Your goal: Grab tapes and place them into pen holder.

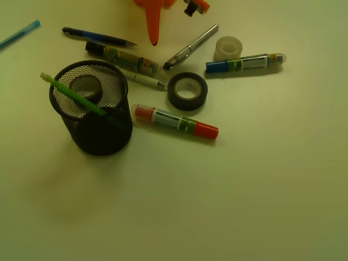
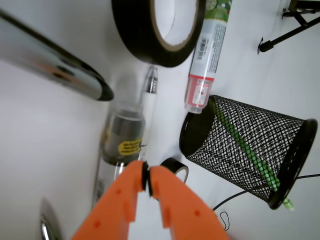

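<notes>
The black mesh pen holder stands at the left with a green pen leaning in it. A dark greyish-brown tape lies behind it. A black tape rests flat on the table right of the holder, and a translucent whitish tape sits further back right. My orange gripper hangs at the back edge, shut with nothing between its jaws, tip just above the table. The wrist view shows the gripper low, the black tape ahead and the pen holder to the right.
A red-capped marker lies between holder and black tape. A black-capped marker, a white pen, a silver pen and a blue pen crowd under the gripper. A blue marker lies by the whitish tape; a teal pen lies far left.
</notes>
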Robot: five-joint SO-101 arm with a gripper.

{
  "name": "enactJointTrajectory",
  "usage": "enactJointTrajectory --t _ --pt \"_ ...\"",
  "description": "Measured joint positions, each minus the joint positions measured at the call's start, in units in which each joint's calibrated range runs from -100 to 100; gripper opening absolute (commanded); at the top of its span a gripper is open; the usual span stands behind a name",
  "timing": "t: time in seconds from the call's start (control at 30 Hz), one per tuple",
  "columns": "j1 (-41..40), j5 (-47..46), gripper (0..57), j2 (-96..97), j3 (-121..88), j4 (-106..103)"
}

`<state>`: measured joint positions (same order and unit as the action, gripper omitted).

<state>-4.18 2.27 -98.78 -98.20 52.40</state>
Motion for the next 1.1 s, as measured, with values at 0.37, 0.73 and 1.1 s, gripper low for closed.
enactJointTrajectory --t 0.37,0.73,1.1 --pt "1.8 2.8 37.3 0.1 6.5 -0.1" --pt "11.9 5.2 37.4 3.3 15.9 7.8" --pt "14.9 5.4 37.3 38.8 40.8 9.0"
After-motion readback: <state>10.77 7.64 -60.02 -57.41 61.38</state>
